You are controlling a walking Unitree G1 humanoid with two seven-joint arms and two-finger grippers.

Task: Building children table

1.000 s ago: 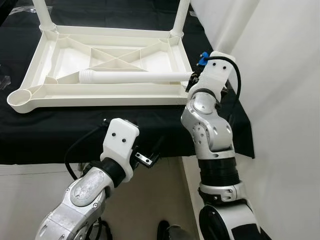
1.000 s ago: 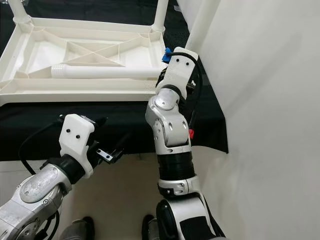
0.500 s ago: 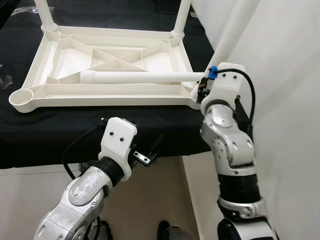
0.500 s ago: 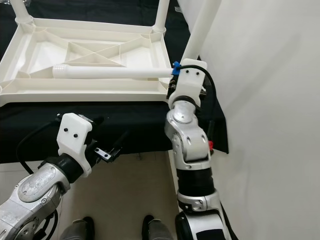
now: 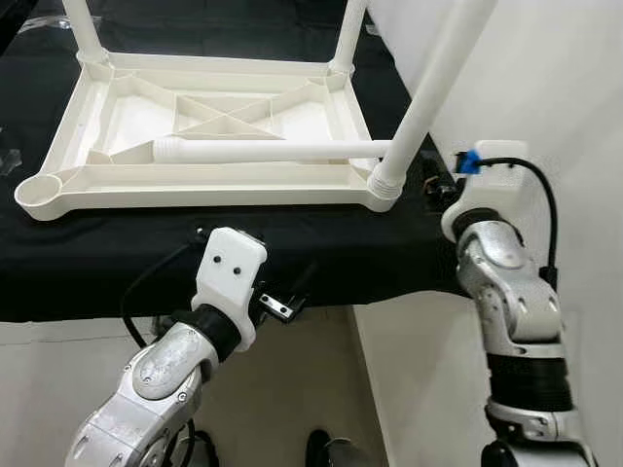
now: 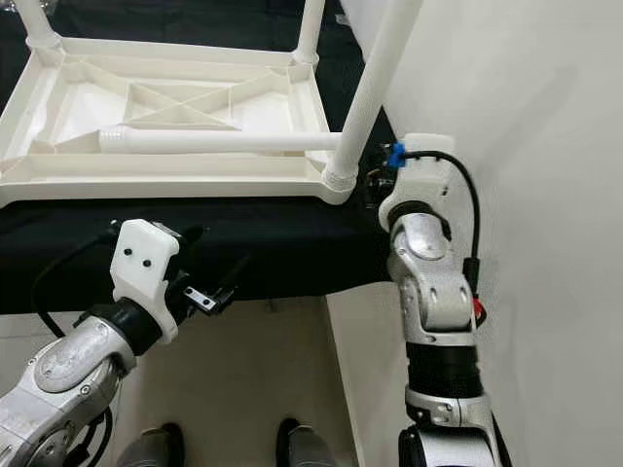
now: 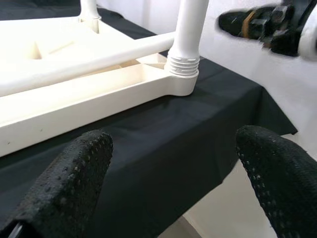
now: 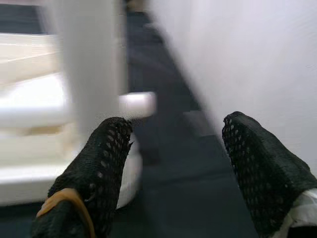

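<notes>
A white plastic tabletop lies upside down on a black cloth. Upright white legs stand in its far-left, far-right and near-right corners. A loose leg lies across the underside. The near-left socket holds nothing. My right gripper hovers open just right of the near-right leg's base, not touching it; that leg appears blurred beside its fingers. My left gripper is held open at the cloth's front edge, and the near-right corner lies beyond its fingers.
A white wall runs close along the right side, leaving a narrow gap beside the black-draped table. Pale floor lies in front, below my arms.
My right arm has swung out to the right, away from the near-right corner, leaving that leg standing in plain view. The left arm has barely moved.
</notes>
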